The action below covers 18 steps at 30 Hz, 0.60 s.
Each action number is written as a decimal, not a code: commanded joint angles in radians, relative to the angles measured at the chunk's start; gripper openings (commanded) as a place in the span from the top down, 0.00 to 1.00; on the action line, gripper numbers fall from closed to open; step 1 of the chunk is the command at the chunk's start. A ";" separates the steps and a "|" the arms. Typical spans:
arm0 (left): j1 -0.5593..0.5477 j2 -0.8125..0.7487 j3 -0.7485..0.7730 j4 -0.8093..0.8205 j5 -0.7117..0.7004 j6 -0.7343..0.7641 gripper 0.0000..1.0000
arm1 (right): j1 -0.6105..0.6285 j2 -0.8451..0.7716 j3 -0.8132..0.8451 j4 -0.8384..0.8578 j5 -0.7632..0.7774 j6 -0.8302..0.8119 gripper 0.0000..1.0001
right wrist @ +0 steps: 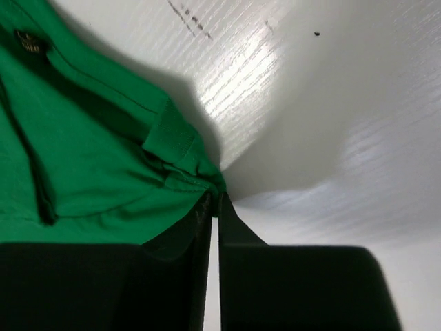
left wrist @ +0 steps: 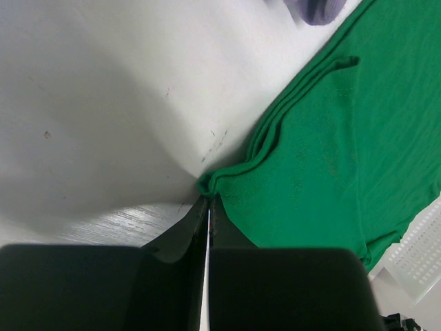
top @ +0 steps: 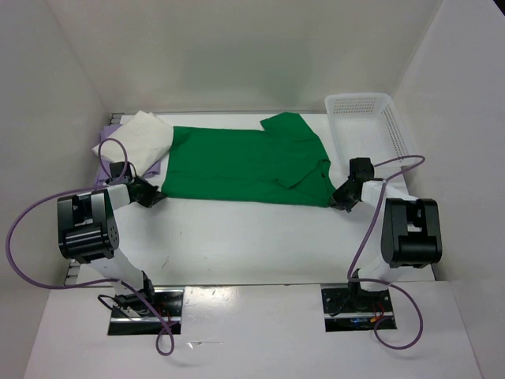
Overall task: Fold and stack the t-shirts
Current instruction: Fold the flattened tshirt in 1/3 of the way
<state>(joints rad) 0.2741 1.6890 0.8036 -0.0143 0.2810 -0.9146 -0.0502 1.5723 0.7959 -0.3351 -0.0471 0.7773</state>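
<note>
Two near corners of the green t-shirt [top: 245, 162] — one clamped in left claw [left wrist: 208, 200], one in right claw [right wrist: 213, 196].

White walls [top: 237, 47] 3 sides, white tbl [top: 260, 237], soft even light.

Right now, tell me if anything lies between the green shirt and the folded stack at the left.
Nothing visible does. The green shirt lies flat, its left edge right beside the white shirt on the purple shirt. The basket stands off to the right.
</note>
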 commanded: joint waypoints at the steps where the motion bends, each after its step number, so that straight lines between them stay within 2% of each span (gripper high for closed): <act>1: 0.000 0.006 0.020 -0.004 0.015 0.031 1.00 | 0.001 0.018 -0.003 0.091 0.062 0.053 0.95; 2: 0.000 -0.006 0.020 -0.018 0.015 0.043 1.00 | 0.001 0.018 -0.003 0.091 0.076 0.062 1.00; 5: 0.000 -0.069 0.011 -0.064 -0.021 0.078 1.00 | 0.001 -0.036 -0.020 0.029 0.087 0.074 1.00; 9: 0.000 -0.164 -0.059 -0.145 -0.066 0.126 1.00 | -0.037 -0.229 -0.070 -0.121 0.108 0.074 1.00; 12: 0.010 -0.241 -0.101 -0.214 -0.066 0.137 1.00 | -0.071 -0.322 -0.089 -0.220 -0.004 0.080 1.00; 18: 0.030 -0.408 -0.187 -0.331 -0.062 0.116 1.00 | -0.094 -0.356 0.040 -0.474 -0.019 0.045 1.00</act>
<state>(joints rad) 0.2916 1.3594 0.6411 -0.2615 0.2329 -0.8085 -0.1257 1.2392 0.7609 -0.6224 -0.0685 0.8413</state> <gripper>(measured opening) 0.008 0.010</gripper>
